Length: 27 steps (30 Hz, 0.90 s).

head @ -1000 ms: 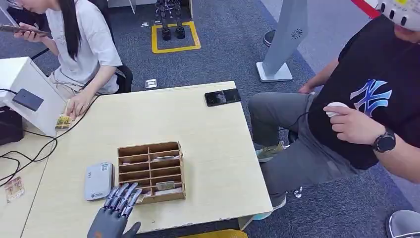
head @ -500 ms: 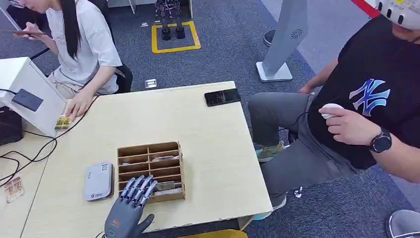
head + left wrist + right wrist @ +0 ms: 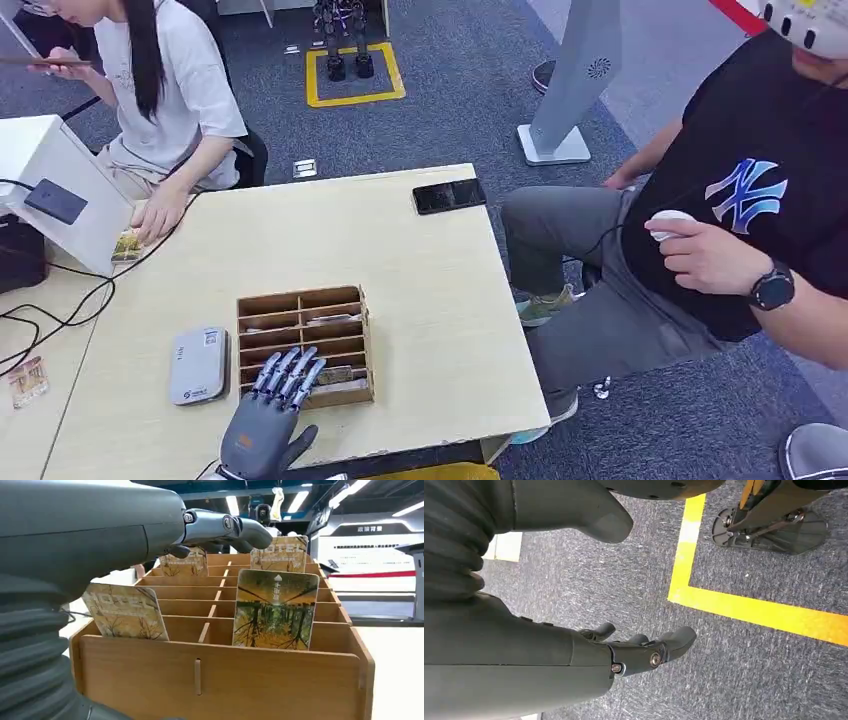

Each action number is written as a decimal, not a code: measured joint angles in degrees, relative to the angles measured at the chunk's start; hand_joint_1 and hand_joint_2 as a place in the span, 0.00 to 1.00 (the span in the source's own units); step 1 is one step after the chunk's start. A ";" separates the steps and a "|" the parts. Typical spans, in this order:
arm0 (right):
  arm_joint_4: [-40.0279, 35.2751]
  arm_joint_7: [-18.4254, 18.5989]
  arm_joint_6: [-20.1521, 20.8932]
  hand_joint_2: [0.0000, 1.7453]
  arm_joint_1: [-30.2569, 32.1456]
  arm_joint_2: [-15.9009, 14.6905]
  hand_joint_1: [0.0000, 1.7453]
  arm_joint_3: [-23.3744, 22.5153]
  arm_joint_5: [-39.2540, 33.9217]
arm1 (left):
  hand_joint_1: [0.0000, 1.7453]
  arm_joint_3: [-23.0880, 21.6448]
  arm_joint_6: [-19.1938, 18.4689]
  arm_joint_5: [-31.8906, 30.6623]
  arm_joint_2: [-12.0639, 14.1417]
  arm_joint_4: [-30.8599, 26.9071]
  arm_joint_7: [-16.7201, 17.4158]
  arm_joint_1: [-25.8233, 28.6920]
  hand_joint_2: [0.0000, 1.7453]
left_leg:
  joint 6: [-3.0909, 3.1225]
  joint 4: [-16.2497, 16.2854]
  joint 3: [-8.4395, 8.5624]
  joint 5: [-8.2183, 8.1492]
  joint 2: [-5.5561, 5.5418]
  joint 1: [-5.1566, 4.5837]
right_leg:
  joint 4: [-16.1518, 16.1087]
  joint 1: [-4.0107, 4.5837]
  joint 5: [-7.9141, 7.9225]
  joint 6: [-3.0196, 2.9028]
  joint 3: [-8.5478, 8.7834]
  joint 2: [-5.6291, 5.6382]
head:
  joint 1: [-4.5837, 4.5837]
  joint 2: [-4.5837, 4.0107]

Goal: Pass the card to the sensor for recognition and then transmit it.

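Pale wooden table (image 3: pixel 420 280) on grey carpet is your work surface, operator. Nearest you, your left hand (image 3: pixel 268 418) hovers over the near rows of the wooden card rack (image 3: pixel 306 345), fingers (image 3: pixel 227 527) extended and slightly apart, holding nothing. Your right hand (image 3: pixel 624 650) hangs over the carpet, fingers extended and empty. Cards stand upright in the rack: two cards (image 3: pixel 275 608) in the near row, others behind it. Just beside the rack, on its left, lies a grey card reader (image 3: pixel 198 364). Farther off, a black phone (image 3: pixel 449 195) lies near the far edge. Two seated persons flank the table; one rests a hand (image 3: pixel 155 211) beside a white box (image 3: pixel 50 180).
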 joint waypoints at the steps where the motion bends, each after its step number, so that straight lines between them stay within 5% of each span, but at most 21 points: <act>1: 0.00 0.00 0.00 1.00 0.01 0.00 0.00 0.00 -0.09 | 0.00 0.02 -0.07 -0.02 -0.07 0.09 0.02 -0.01 1.00 | 0.00 0.00 0.00 0.00 0.00 0.00 | 0.00 0.00 0.00 0.00 0.00 0.00 | 0.00 0.00; 27: 0.00 -0.02 0.07 1.00 0.01 0.00 0.00 0.00 -0.15 | 0.00 0.24 -0.52 -0.54 -0.48 0.20 0.04 -0.04 1.00 | 0.01 0.00 -0.01 0.00 0.00 0.00 | 0.00 0.00 0.00 0.00 0.00 0.00 | 0.00 0.00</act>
